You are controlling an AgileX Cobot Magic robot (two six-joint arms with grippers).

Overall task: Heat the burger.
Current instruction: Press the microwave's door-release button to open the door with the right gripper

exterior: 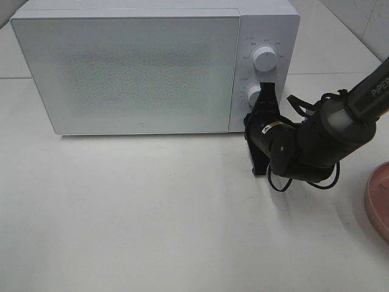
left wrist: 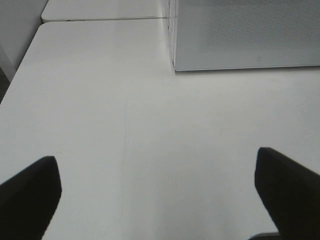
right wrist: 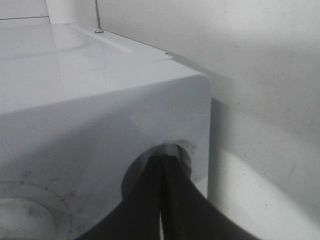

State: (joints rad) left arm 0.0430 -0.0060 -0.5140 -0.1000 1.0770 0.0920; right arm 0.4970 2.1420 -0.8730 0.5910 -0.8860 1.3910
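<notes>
The burger is out of view. The white microwave [exterior: 127, 67] stands at the back of the table with its door closed. My right gripper [exterior: 265, 92] is shut, and its fingertips rest against the lower knob [exterior: 251, 95] on the control panel. In the right wrist view the two dark fingers [right wrist: 150, 200] lie pressed together, their tips at that knob [right wrist: 175, 150]. My left gripper [left wrist: 157, 195] is open above bare table, with nothing between its fingers [left wrist: 30, 190], and the microwave's lower corner [left wrist: 175, 65] lies ahead of it.
An upper knob [exterior: 264, 59] sits above the lower one. A pink plate [exterior: 380, 198] pokes in at the right edge of the table. The right arm [exterior: 328, 134] reaches in from the right, with cables looping below it.
</notes>
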